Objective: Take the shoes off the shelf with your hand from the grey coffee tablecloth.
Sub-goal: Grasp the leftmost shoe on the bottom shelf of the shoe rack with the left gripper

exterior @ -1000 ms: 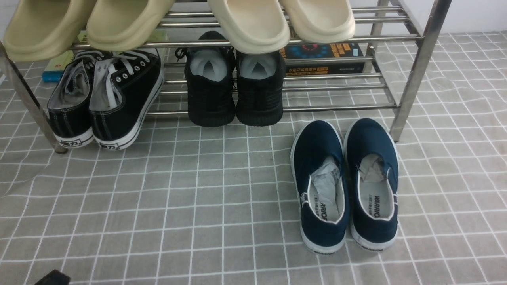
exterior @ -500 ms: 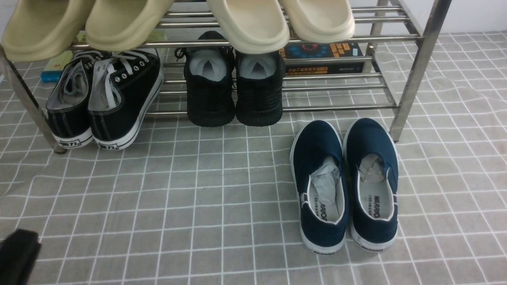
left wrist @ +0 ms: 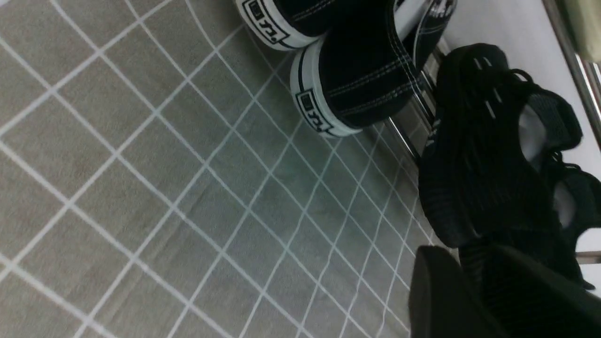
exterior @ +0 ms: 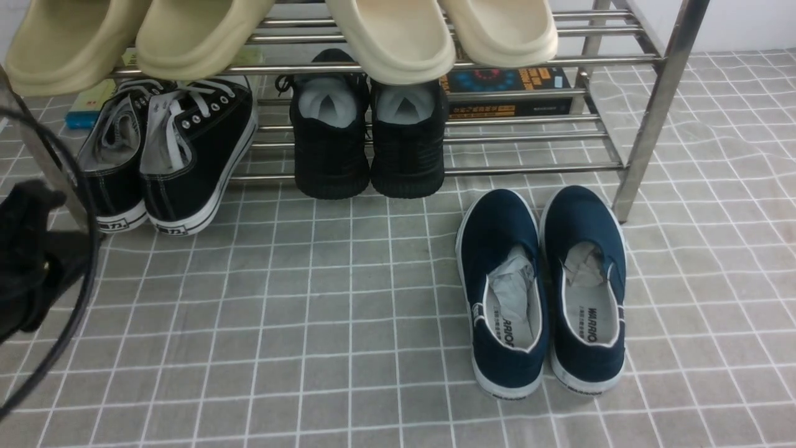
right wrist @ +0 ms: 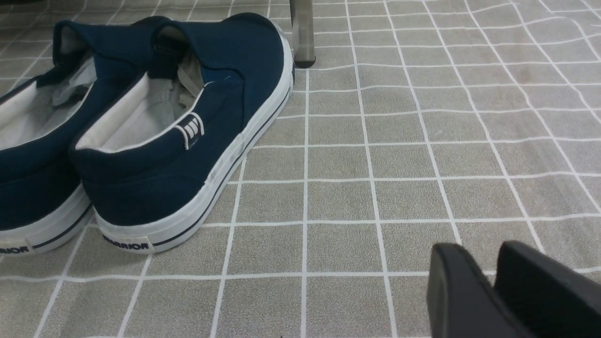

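Note:
The black canvas shoes [exterior: 168, 149] with white laces and white soles rest on the lower bars at the left end of the steel shelf [exterior: 528, 168], heels towards me and hanging over the grey coffee tablecloth [exterior: 311, 311]. Their heels also show in the left wrist view [left wrist: 357, 80]. My left gripper, the hand [exterior: 37, 205], hangs at the far left with its cable looping, just short of the shoes' heels and touching nothing. In its wrist view [left wrist: 474, 256] the jaws stand close together and empty. My right gripper [right wrist: 493, 253] is partly open and empty over the cloth.
All-black knit sneakers [exterior: 367, 143] sit mid-shelf. Navy slip-ons [exterior: 541, 292] stand on the cloth before the shelf's right leg [exterior: 647, 124]. Beige slippers [exterior: 385, 37] lie on the top tier. A book [exterior: 507, 90] lies behind. The shelf's left leg [exterior: 37, 155] is beside my left gripper.
My left arm has come up from the bottom left corner and moved forward towards the shelf's left leg and the canvas shoes. The shoes have not moved.

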